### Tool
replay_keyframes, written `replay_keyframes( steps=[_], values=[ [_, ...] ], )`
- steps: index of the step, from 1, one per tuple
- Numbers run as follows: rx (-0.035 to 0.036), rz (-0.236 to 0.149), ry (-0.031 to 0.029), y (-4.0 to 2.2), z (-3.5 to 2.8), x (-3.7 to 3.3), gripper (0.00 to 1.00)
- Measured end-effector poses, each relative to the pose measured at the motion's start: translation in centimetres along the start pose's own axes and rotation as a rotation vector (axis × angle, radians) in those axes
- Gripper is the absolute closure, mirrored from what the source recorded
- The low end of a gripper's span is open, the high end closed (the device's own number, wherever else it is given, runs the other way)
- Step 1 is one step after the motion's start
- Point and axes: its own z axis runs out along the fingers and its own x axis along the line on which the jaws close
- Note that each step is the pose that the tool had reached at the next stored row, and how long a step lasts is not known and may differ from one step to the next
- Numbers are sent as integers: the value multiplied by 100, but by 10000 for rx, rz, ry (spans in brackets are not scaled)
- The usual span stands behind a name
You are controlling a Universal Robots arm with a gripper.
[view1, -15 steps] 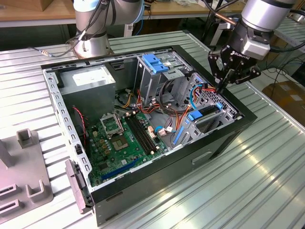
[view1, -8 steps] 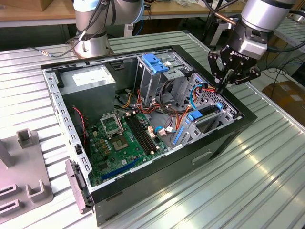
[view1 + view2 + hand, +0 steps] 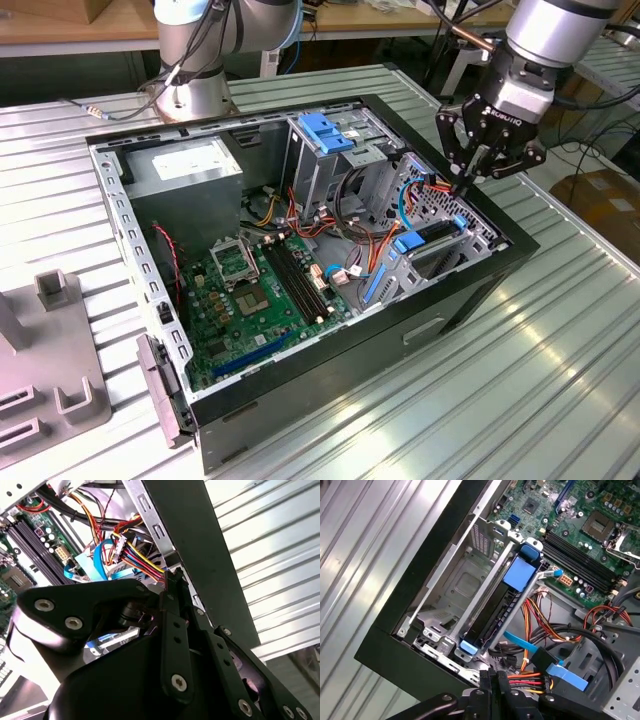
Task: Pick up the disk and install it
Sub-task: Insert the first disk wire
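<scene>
The arm reaches down steeply; its tool points downward, fingers pressed together at their tips.

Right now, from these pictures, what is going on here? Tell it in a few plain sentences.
A robot arm's gripper hangs over one corner of an open computer case. Its fingers are closed, with the tips against a bundle of coloured wires; whether they pinch the wires is unclear. The disk sits in a metal bracket inside that corner, and the gripper is not holding it.
</scene>
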Motion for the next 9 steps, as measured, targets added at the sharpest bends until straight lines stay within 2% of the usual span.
replay_keyframes(
  steps=[3, 7, 9],
  values=[
    [-14, 600, 9, 0, 3, 0, 83],
    [-24, 1017, 15, 0, 6, 0, 83],
    [-32, 1373, 21, 0, 9, 0, 83]
  ],
)
